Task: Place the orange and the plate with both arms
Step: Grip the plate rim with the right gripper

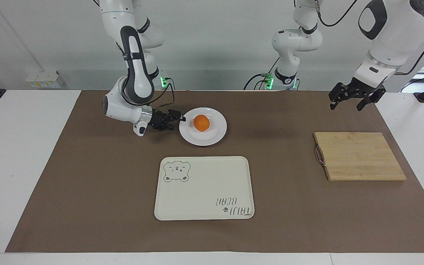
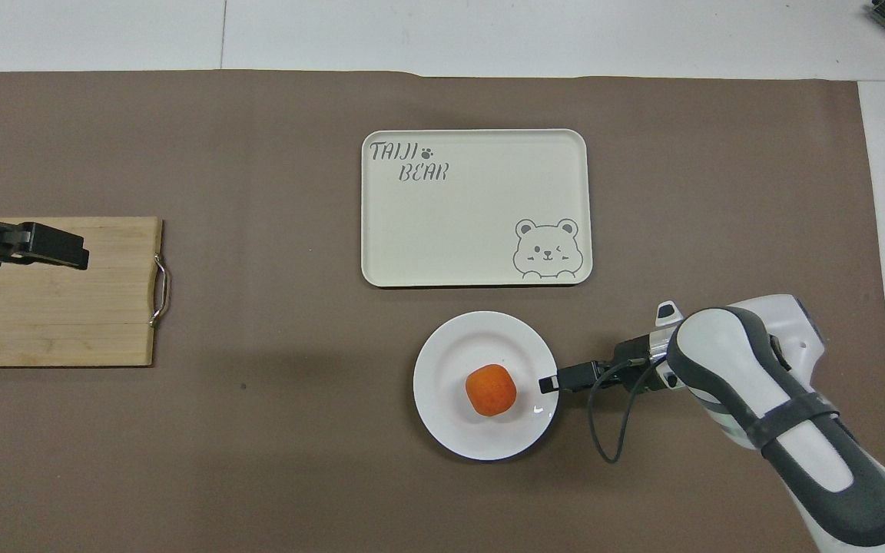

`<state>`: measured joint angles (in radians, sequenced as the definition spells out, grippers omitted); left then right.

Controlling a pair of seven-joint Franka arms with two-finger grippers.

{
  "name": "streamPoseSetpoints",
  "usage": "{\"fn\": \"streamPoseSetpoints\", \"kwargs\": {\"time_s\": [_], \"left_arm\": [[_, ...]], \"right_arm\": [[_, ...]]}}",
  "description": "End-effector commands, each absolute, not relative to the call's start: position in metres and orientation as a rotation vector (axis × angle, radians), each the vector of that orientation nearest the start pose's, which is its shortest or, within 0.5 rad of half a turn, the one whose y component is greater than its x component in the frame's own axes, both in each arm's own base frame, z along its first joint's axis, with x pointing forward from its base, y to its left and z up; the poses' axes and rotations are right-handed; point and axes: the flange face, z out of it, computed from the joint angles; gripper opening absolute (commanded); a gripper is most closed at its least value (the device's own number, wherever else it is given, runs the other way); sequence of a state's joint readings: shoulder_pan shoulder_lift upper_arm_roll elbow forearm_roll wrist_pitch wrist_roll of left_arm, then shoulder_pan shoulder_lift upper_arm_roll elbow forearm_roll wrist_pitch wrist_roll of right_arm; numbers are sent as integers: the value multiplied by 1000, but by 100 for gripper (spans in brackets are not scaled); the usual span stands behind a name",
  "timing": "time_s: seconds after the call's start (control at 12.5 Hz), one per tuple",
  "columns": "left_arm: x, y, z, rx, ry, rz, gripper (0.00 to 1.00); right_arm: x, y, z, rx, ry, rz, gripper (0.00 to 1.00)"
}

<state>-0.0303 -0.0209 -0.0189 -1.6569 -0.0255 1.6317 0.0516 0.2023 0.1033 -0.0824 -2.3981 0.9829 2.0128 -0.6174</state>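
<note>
My right gripper (image 1: 180, 119) lies low and slanted downward at the white plate's (image 1: 217, 135) rim, on the side toward my right arm's end of the bench. Its fingers stand wide, one tip just over the rim's edge and the other below it; whether either tip touches the ceramic I cannot tell. From overhead the tip (image 2: 548, 382) overlaps the plate (image 2: 450, 430) at its edge, short of the orange (image 2: 491, 390).

The orange (image 1: 201, 123) sits in the plate's shallow well, close to the middle, with nothing gripping it. The plate rests on the brown mat (image 1: 87, 191), near the edge of the bench closest to my bases, a little toward my right arm's end.

Farther from me than the plate lies the cream bear tray (image 1: 204, 173), flat on the mat and apart from the plate, a strip of mat showing between them.

My left gripper (image 1: 355, 96) hangs in the air with its fingers spread wide, holding nothing, toward my left arm's end of the bench. In the overhead view it (image 2: 58, 250) covers part of the bamboo cutting board (image 2: 51, 322). The board (image 1: 359, 156) lies flat on the mat, its metal handle (image 1: 319, 154) facing the tray.
</note>
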Motion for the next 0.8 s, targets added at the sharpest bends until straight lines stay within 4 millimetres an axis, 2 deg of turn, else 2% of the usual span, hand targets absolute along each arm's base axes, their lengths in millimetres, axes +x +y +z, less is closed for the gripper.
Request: {"fn": "streamPoseSetpoints", "kwargs": {"time_s": [0.0, 0.16, 0.24, 0.4, 0.64, 0.72], "left_arm": [[547, -27, 601, -3148, 172, -15, 100], [547, -25, 601, -3148, 168, -15, 100], [547, -27, 601, -3148, 172, -15, 100], [547, -27, 601, -3148, 172, -15, 100], [547, -26, 601, -3148, 170, -15, 100], [547, -26, 601, -3148, 170, -15, 100]], "right_arm": [[446, 111, 262, -2288, -33, 278, 100], [446, 120, 262, -2296, -32, 270, 100], [446, 120, 262, -2295, -29, 268, 93], [446, 120, 262, -2297, -26, 267, 53], [447, 121, 261, -2307, -13, 266, 6], [447, 121, 260, -2308, -3, 271, 0]]}}
